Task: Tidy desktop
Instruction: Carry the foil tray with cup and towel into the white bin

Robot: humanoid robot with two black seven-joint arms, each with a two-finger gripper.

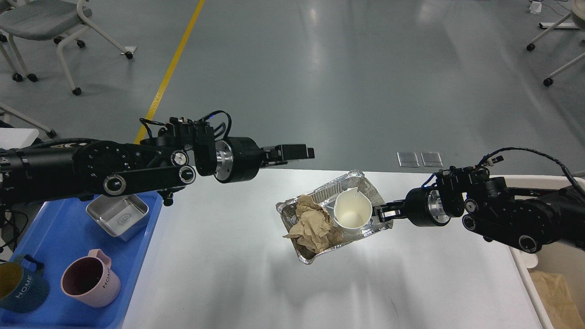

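Above desktop (219, 274): right hand (380, 212) grips foil tray (361, 187); left hand (305, 152) open, empty.

Desktop (237, 274) across the near middle. Tray (59, 228) at its near left edge, bin (548, 292) off its near right edge, paper (555, 297) inside the bin. In the tray: metal dish (118, 215) at the far right corner, one mug (90, 283) nearer, a second mug (20, 290) left of that at the near left. Foil container (356, 183) right of the desktop's centre, toward the far edge; crumpled paper (313, 221) in its left part, paper cup (352, 212) in its right part, touching the paper. Right gripper (381, 212) at the container's right rim. Left gripper (295, 151) left of and beyond the container, apart from it, over the far edge. Chair (50, 23) on the floor far left.
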